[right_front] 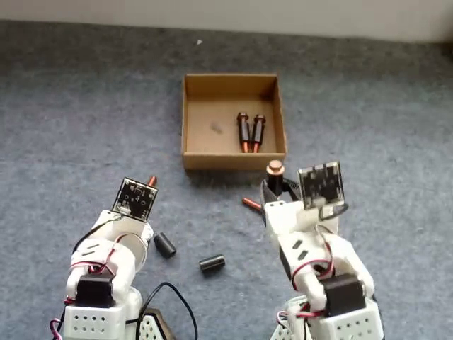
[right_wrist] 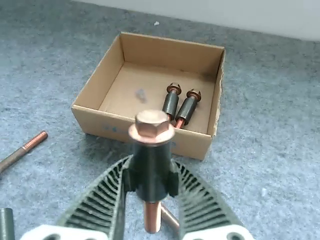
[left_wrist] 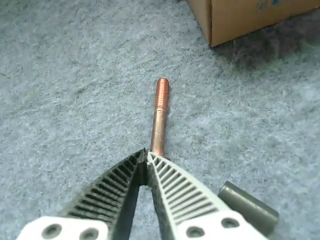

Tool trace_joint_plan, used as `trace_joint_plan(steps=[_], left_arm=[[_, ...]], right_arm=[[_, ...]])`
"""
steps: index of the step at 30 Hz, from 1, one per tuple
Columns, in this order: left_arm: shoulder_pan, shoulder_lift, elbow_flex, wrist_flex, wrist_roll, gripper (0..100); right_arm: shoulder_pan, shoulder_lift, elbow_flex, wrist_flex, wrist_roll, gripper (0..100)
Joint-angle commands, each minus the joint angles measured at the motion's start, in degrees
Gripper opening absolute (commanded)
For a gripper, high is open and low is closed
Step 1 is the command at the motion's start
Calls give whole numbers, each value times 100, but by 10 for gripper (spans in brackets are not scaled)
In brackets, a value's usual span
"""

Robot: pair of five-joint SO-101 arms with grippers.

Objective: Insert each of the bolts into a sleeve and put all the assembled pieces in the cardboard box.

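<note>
Nearest, on the carpet [right_front: 71,106] between the arms: two loose sleeves [right_front: 165,244] [right_front: 211,264]. Next, left gripper [left_wrist: 147,154] closed and empty near the end of a bare bolt [left_wrist: 160,115]; right gripper [right_wrist: 150,165] clamped on an upright sleeved bolt [right_wrist: 150,172]. Farthest, inside the cardboard box [right_front: 185,120]: two assembled pieces [right_front: 243,132] [right_front: 258,132], side by side.
</note>
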Motion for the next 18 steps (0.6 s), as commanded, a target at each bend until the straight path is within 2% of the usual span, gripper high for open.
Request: trace_joint_plan(steps=[1,8,18], left_arm=[[-57,-40,31,-9,-70,6],[-57,-40,48,-18,-70,9],[-57,-40,57,-18,-70,9]], right_arm=[[48,1516,-1288,-13,-18,6],[48,3969,-2976,-84,-26,6],[119,6651,-4356,-1516,-18,6]])
